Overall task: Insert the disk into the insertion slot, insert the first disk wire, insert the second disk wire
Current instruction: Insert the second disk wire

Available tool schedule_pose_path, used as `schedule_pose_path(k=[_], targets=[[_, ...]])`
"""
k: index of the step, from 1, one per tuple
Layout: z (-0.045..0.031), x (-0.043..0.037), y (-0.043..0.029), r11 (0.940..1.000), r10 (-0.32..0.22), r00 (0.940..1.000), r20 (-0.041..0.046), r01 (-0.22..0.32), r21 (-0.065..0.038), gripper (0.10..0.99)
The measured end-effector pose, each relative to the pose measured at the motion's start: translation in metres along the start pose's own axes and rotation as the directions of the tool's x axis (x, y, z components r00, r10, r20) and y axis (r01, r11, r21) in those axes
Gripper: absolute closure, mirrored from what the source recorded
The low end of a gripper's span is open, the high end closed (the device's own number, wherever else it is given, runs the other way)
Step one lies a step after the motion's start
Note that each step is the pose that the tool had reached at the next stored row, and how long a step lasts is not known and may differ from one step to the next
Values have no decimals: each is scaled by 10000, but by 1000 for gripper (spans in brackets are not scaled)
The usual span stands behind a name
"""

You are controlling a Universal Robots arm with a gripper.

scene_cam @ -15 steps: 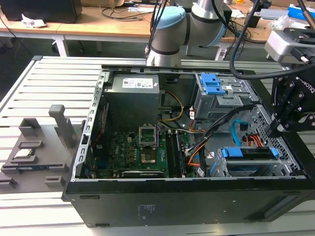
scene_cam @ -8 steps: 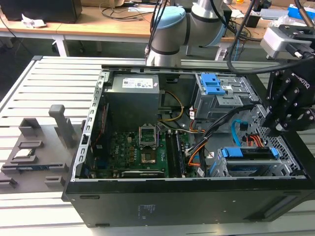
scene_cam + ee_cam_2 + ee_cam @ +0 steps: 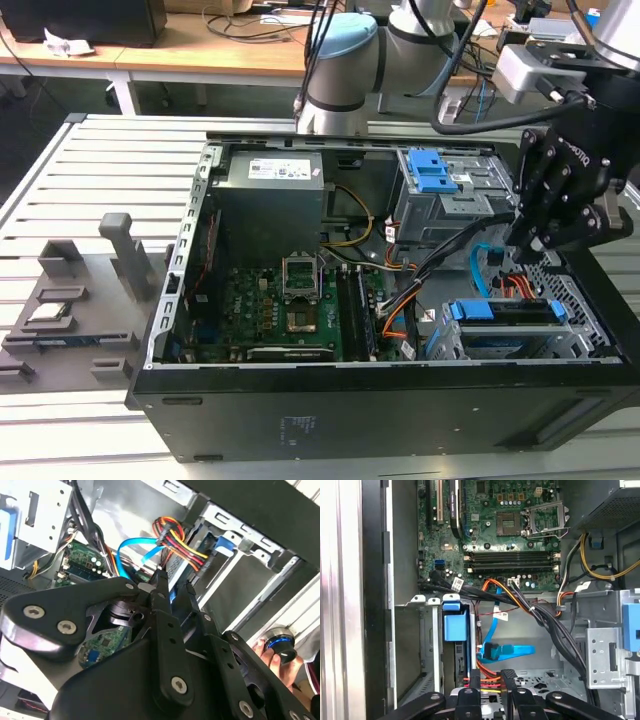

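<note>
The disk (image 3: 505, 312), in its blue carrier, sits inside the insertion slot (image 3: 570, 335), the silver perforated cage at the case's front corner on the exterior view's right. In the first wrist view the carrier (image 3: 455, 626) stands on edge in the bay. My gripper (image 3: 528, 250) hovers just above the disk's rear end, its fingers (image 3: 475, 680) a narrow gap apart with nothing clearly between them. A bundle of black, red and orange wires (image 3: 175, 537) runs to the disk's back under the fingertips. The light-blue second disk wire (image 3: 507, 651) loops loosely beside them.
The taller grey cage with blue tabs (image 3: 440, 190) stands behind the gripper. The motherboard (image 3: 290, 300) and power supply (image 3: 270, 195) take up the rest of the case. A grey fixture (image 3: 70, 310) lies outside on the slatted table. A person's hand (image 3: 282, 662) holds a blue-ringed knob.
</note>
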State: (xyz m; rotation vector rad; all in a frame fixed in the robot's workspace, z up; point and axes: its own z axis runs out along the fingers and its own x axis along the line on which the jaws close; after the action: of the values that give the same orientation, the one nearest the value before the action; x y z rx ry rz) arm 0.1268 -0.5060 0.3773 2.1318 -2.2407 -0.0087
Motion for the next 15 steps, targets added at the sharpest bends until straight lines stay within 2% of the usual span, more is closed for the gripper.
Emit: schedule_pose_path(k=[3, 9, 11, 15], targets=[[4, -39, 79, 10000, -1, 10000, 1, 1, 0, 784], [14, -36, 230, 10000, 0, 10000, -26, 0, 10, 784], [35, -32, 318, 10000, 3, 10000, -49, -3, 12, 784], [60, -25, 336, 10000, 2, 9999, -115, -2, 15, 784]])
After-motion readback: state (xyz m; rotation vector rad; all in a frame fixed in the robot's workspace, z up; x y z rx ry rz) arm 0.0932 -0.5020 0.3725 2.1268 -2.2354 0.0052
